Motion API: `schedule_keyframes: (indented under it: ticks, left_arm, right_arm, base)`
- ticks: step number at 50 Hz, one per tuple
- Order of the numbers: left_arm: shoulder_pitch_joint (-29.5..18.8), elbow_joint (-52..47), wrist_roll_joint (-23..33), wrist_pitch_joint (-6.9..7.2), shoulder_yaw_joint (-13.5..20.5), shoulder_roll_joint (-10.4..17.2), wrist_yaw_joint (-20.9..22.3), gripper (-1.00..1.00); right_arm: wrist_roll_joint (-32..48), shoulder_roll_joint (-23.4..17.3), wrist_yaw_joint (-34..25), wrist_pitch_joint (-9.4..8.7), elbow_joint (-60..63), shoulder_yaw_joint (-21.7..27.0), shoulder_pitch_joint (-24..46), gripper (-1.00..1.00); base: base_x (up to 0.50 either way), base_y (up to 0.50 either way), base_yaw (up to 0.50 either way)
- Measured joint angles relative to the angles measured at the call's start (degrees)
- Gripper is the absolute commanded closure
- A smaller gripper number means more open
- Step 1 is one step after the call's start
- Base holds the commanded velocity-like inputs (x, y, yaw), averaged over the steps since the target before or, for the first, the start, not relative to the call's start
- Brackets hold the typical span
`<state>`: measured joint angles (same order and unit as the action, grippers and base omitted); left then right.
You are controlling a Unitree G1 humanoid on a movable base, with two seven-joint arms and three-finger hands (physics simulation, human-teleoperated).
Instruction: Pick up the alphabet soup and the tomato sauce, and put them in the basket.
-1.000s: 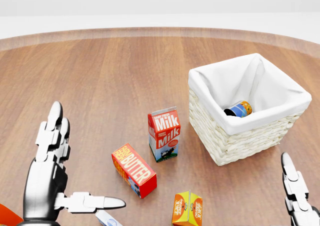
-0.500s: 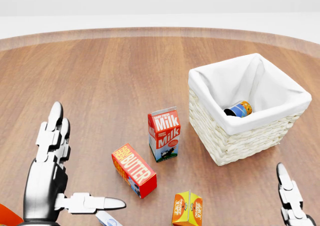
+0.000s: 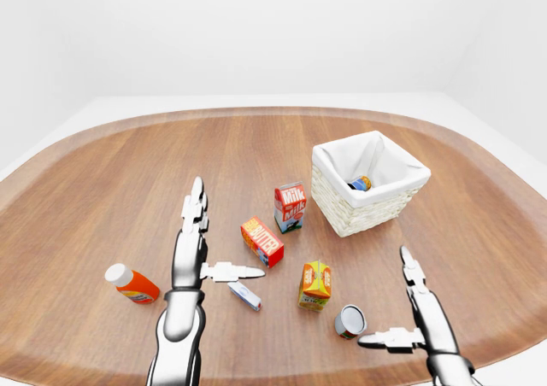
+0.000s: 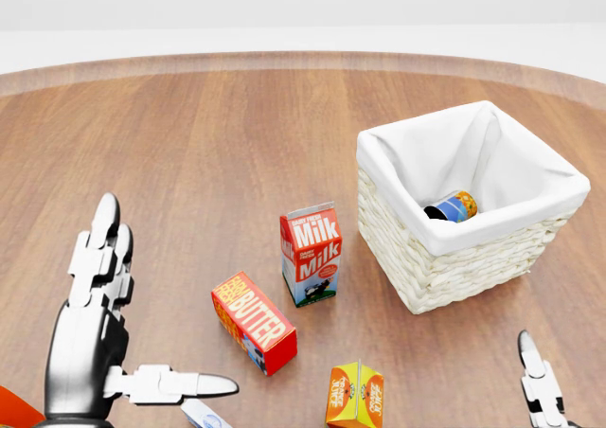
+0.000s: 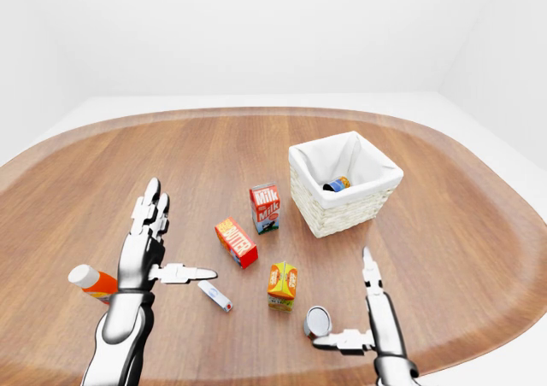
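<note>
Lying in the basket: one can (image 4: 453,206) with a blue and orange label rests on its side against the white liner of the wicker basket (image 4: 445,262); its print is too small for me to tell soup from sauce.
Second can: a grey can (image 3: 349,321) stands upright on the counter (image 3: 102,198), just beside the thumb of my right robot hand (image 3: 413,318); its label is hidden from me.
Right robot hand: fingers spread, thumb out toward the can, gripping nothing; in the head view only a fingertip shows at the bottom right edge.
Left robot hand (image 3: 201,249): fingers spread and upright, thumb pointing right, empty.
Cut off: the orange bottle with a white cap (image 3: 131,284) shows only as a red corner in the head view.
Around: milk carton (image 4: 311,255) stands just left of the basket; butter box (image 4: 253,323) lies below it; orange juice carton (image 3: 314,285) stands between the butter and the grey can; a small white tube (image 3: 244,295) lies under my left thumb.
Change: my right robot hand has sunk lower in the head view; everything on the counter is as before.
</note>
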<state>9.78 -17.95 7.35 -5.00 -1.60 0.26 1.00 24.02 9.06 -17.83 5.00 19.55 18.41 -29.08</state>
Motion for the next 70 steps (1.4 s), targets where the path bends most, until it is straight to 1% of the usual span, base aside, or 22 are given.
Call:
schedule_keyframes:
  ticks: [34, 51, 70]
  left_arm:
    - [-0.1, -0.1, -0.2, 0.00, 0.1, 0.0, 0.1, -1.00]
    - [0.0, -0.1, -0.1, 0.00, 0.0, 0.0, 0.1, -1.00]
    - [0.1, 0.0, -0.1, 0.00, 0.0, 0.0, 0.1, -1.00]
  right_arm:
    - [6.2, 0.1, 4.6, 0.00, -3.6, -2.4, -2.0, -1.00]
    - [10.1, 0.0, 8.1, 0.00, -5.3, -3.8, -2.8, -1.00]
    - [14.3, -0.5, 12.3, 0.00, -5.3, -6.4, -3.9, -1.00]
  base:
    - [0.00, 0.00, 0.00]
    - [0.00, 0.00, 0.00]
    - [0.00, 0.00, 0.00]
